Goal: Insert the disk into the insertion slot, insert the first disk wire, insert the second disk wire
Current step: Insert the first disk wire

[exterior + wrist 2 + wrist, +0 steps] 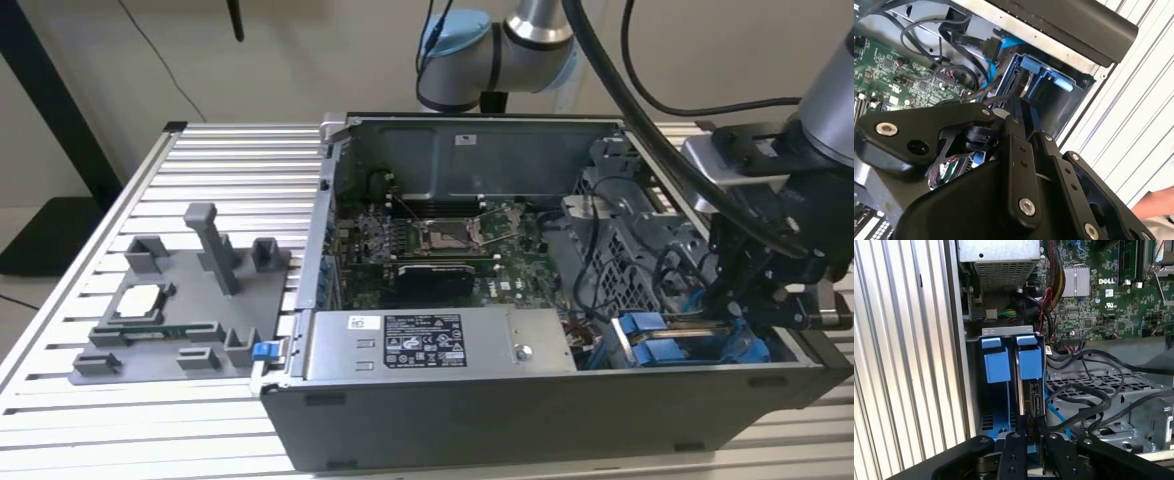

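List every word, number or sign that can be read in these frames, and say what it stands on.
Power-supply box label: dense black-and-white print, too small to read.
White sticker on the case's back wall: too small to read.
Motherboard: a white maker's logo and a certification mark, not quoted here. Its other print is too small to read.

It was a robotics lab bench: a slotted aluminium table (80,400) carried an opened desktop computer case (534,420) and a grey fixture plate (174,335) holding loose parts, with a robot arm (521,40) reaching over it.
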Tool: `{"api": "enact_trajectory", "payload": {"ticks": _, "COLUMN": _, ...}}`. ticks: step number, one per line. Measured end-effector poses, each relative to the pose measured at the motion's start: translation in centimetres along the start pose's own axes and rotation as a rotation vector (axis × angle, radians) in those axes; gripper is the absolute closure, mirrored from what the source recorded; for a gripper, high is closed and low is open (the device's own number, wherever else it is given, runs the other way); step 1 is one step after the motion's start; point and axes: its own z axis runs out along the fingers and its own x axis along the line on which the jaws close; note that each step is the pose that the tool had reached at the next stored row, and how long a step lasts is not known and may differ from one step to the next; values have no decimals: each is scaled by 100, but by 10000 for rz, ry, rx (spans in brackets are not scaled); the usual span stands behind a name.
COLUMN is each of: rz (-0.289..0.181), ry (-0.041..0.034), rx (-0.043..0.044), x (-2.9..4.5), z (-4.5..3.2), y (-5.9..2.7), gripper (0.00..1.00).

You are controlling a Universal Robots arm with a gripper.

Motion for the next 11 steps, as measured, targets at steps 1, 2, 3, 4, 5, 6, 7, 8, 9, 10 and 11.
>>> {"api": "enact_trajectory", "payload": {"ticks": 1, "rz": -1, "ry": -1, "rx": 0, "x": -2, "z": 2, "y": 0, "gripper": 100}}
{"api": "enact_trajectory", "payload": {"ticks": 2, "rz": 0, "ry": 3, "rx": -12, "x": -9, "z": 10, "y": -1, "gripper": 100}}
{"api": "enact_trajectory", "payload": {"ticks": 3, "rz": 1, "ry": 17, "rx": -45, "x": -17, "z": 14, "y": -5, "gripper": 100}}
{"api": "enact_trajectory", "payload": {"ticks": 4, "rz": -2, "ry": 17, "rx": -53, "x": -22, "z": 20, "y": -10, "gripper": 100}}
{"api": "enact_trajectory", "payload": {"ticks": 5, "rz": -18, "ry": 14, "rx": -57, "x": -26, "z": 29, "y": -14, "gripper": 100}}
{"api": "enact_trajectory", "payload": {"ticks": 6, "rz": -51, "ry": 13, "rx": -62, "x": -29, "z": 36, "y": -17, "gripper": 100}}
{"api": "enact_trajectory", "payload": {"ticks": 7, "rz": -84, "ry": 9, "rx": -65, "x": -32, "z": 48, "y": -21, "gripper": 100}}
{"api": "enact_trajectory", "payload": {"ticks": 8, "rz": -113, "ry": 6, "rx": -69, "x": -37, "z": 62, "y": -24, "gripper": 100}}
{"api": "enact_trajectory", "payload": {"ticks": 9, "rz": -138, "ry": 6, "rx": -72, "x": -43, "z": 75, "y": -25, "gripper": 100}}
{"api": "enact_trajectory", "payload": {"ticks": 10, "rz": -162, "ry": 3, "rx": -75, "x": -49, "z": 90, "y": -26, "gripper": 100}}
{"api": "enact_trajectory", "payload": {"ticks": 11, "rz": -189, "ry": 1, "rx": -78, "x": -55, "z": 102, "y": -26, "gripper": 100}}
